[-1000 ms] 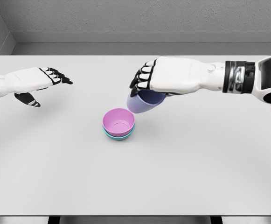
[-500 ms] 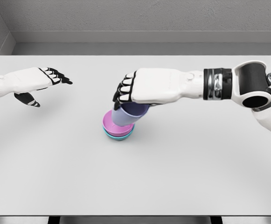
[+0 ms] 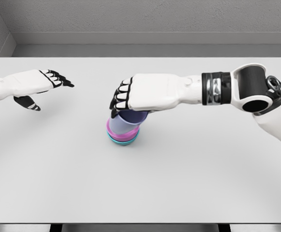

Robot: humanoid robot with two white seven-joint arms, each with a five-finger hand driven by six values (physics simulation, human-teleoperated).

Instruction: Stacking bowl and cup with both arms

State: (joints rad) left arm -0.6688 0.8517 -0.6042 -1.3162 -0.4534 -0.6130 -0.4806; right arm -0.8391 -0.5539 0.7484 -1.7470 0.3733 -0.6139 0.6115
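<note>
A pale grey worktop (image 3: 188, 183) fills most of the head view, backed by a grey wall (image 3: 145, 17) along its far edge. The right arm (image 3: 227, 89) reaches in from the right side and stretches leftward across the middle of the worktop, its dark elbow joint and banded wrist in plain sight. The right hand (image 3: 140, 93) sits palm down over the stack, its black-tipped fingers (image 3: 120, 99) curled over the far-left rim of a lavender cup (image 3: 125, 123), which it grips from above. The cup sits down inside a pink bowl (image 3: 115, 134), slightly tilted, with its open mouth partly hidden under the palm. The pink bowl is itself nested in a teal bowl (image 3: 123, 141), of which only a thin lower rim shows, and the whole stack rests a little left of the worktop's centre. The left hand (image 3: 31, 86) hovers well apart at the left edge of the view, holding nothing, its fingers (image 3: 60, 79) stretched out loosely toward the right and the thumb hanging below the palm.
</note>
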